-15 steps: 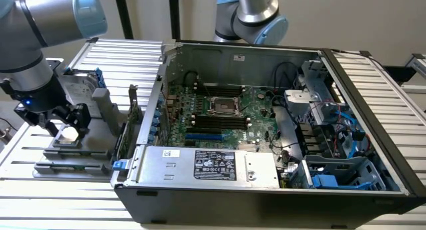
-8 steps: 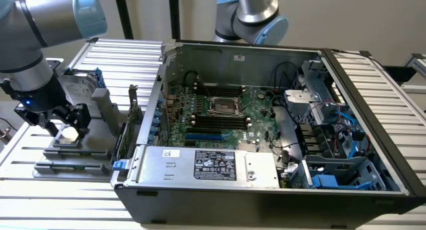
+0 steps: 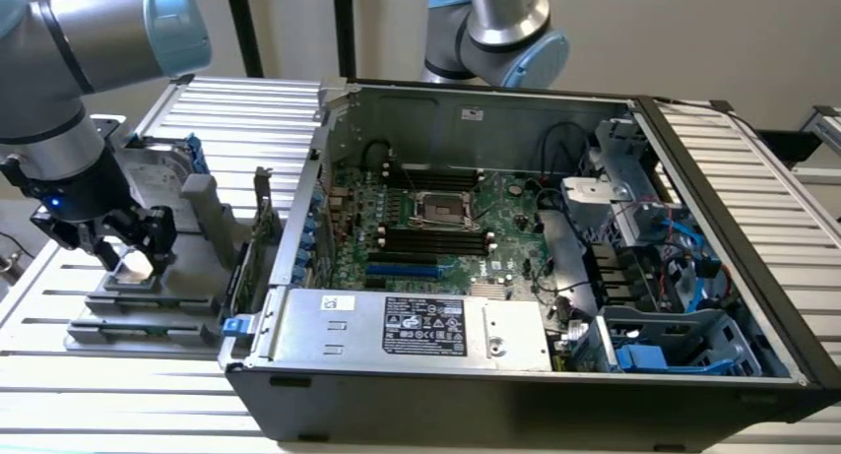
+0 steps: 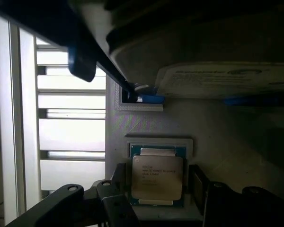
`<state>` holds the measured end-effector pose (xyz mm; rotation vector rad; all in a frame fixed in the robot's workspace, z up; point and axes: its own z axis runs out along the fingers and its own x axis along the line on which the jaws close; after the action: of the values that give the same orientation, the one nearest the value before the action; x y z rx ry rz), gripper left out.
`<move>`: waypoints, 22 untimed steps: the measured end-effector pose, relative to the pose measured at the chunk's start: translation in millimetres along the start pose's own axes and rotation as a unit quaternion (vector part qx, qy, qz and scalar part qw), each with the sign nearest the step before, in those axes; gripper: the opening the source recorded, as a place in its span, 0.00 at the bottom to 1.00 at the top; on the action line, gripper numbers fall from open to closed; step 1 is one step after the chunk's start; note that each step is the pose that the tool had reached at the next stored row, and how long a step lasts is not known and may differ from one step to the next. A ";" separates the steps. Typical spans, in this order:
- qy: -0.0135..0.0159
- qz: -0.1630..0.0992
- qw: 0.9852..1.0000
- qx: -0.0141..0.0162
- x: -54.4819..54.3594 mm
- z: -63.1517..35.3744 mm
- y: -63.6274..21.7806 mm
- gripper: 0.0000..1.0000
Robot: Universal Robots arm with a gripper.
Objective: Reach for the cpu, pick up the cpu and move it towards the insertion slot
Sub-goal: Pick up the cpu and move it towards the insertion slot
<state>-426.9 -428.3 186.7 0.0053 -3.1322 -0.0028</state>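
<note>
Silvery-grey cpu (image 4: 157, 177) is seated in a grey holder (image 4: 217, 127) on the counter (image 3: 79, 395), flanked by the gripper (image 4: 158, 191) with jaws apart and not yet clamped; closing should be centred, both edges pinched evenly.

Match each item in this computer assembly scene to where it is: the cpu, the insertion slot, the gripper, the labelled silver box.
1 cpu
2 insertion slot
3 gripper
4 labelled silver box

A inside the case, along its near wall
B between the black memory slots
C lying in the grey holder, outside the case
D directly over the cpu

Pairs: 1-C, 2-B, 3-D, 4-A
</note>
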 end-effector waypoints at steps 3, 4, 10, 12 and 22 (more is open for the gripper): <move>0.000 0.000 1.000 0.000 -0.1 0.1 0.0 0.64; 0.000 0.000 1.000 0.000 -0.1 0.1 0.0 0.64; 0.000 0.000 1.000 0.000 -0.1 0.0 0.0 0.55; 0.000 0.000 1.000 0.000 0.0 0.0 0.0 0.55; 0.001 0.000 1.000 -0.002 0.0 -28.8 -2.9 0.55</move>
<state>-426.7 -431.3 215.5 0.0052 -3.1309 -0.0100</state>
